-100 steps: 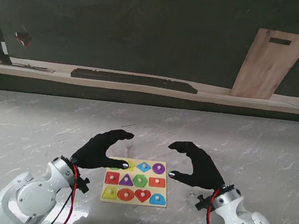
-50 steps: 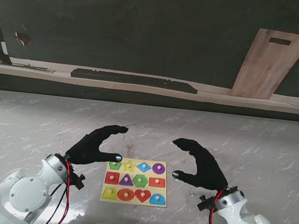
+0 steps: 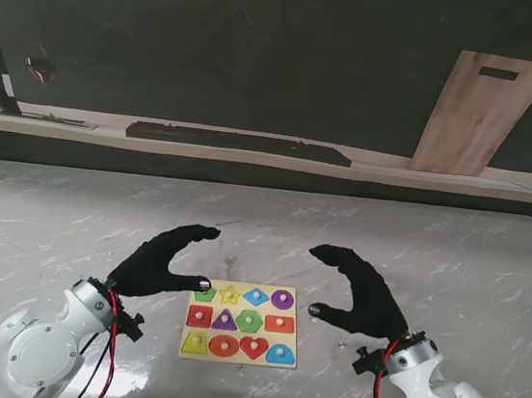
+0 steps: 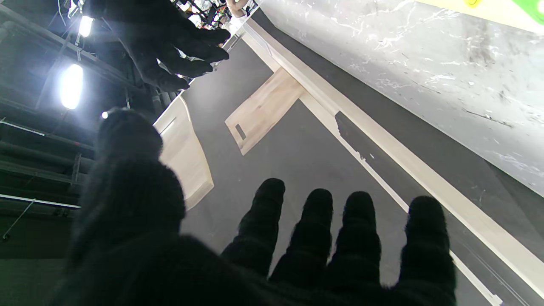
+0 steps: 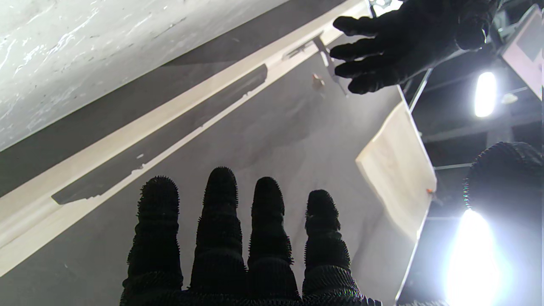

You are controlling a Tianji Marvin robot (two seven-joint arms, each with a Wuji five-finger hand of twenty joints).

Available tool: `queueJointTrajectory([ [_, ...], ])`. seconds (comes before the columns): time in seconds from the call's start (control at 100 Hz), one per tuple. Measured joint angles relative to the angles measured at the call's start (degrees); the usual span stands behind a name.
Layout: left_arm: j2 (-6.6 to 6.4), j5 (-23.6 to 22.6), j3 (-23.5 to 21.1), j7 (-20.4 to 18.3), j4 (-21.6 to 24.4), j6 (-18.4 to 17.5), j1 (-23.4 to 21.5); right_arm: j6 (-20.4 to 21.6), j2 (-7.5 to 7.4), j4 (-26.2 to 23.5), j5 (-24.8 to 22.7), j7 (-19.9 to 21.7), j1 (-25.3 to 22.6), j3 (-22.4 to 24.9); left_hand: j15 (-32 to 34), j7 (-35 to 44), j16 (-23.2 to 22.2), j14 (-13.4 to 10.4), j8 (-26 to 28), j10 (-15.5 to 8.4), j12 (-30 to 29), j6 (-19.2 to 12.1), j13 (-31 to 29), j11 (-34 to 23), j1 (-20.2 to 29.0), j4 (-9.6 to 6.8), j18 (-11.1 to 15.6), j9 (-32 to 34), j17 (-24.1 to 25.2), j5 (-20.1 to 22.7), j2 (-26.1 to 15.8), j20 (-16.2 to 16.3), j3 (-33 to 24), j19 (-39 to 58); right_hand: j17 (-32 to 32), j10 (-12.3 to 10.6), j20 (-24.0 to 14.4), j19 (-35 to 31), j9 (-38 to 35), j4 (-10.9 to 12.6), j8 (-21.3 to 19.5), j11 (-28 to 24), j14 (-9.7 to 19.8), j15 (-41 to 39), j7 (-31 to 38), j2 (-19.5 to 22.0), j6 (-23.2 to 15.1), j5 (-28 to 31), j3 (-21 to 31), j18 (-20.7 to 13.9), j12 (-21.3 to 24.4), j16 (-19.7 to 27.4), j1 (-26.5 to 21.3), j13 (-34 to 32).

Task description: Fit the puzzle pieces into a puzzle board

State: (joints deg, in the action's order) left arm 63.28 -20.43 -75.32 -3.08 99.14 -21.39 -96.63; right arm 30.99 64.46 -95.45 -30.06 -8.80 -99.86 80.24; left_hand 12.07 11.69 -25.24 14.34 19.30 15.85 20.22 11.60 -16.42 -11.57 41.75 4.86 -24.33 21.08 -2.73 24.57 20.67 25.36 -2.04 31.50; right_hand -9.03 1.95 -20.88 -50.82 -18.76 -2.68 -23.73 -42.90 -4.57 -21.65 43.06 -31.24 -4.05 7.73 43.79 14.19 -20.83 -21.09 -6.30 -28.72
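Both arms rise from the near corners, white forearms angled inward toward each other. The left hand, in a black glove, has its 4 fingers stretched forward and apart, thumb tip turned right, holding nothing. The right hand mirrors it on the right side, its 4 fingers spread and curved left, thumb pointing left, also empty. Red and black cables run along each wrist.

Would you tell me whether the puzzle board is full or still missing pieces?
Full, as far as visible: the puzzle board shows twelve coloured pieces in three rows, with no empty slot seen.
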Motion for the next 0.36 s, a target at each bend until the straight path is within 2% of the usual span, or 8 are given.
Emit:
queueJointTrajectory([
  [0.36, 0.06, -1.83, -0.73, 1.11, 2.25, 1.72, -2.04, -0.48, -0.04, 0.99, 1.08, 0.93, 1.98, -1.91, 0.0, -0.01, -0.69, 0.0, 0.03, -0.01, 0.0, -0.09, 0.0, 0.0, 0.0, 0.0, 0.0, 0.53, -0.05, 0.56, 0.0, 1.3, -0.01, -0.02, 0.0, 0.01, 0.0, 0.0, -0.01, 0.0, 0.0, 0.0, 0.0, 0.0, 0.0, 0.01, -0.13, -0.01, 0.0, 0.0, 0.0, 0.0, 0.0, 0.0],
])
